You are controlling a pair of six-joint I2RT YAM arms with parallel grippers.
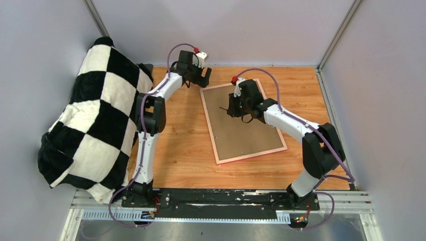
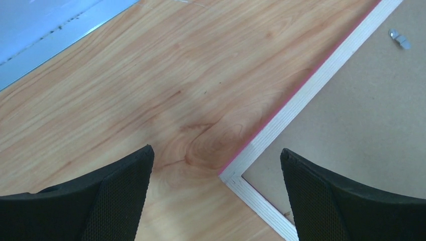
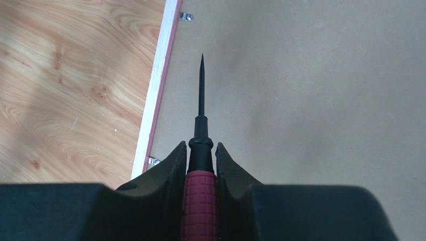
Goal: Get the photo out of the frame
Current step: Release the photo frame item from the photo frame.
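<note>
The frame (image 1: 209,126) lies face down on the wood-grain worktop (image 2: 125,90), its plain brown backing board (image 1: 241,135) up. The photo is hidden beneath it, so it shows in no view. The frame's rim is pale layered wood with a thin pink edge, and small metal tabs (image 3: 186,16) sit along its inner side. The right gripper (image 3: 201,150) is clamped narrowly on a screwdriver (image 3: 201,201) with a ribbed red handle and a slim black shaft, held over the board. The left gripper (image 2: 216,150) hangs spread wide and empty above the frame's corner. The board looks stiff and light, the print probably thin and easily creased — best lifted at an edge once the tabs are turned.
</note>
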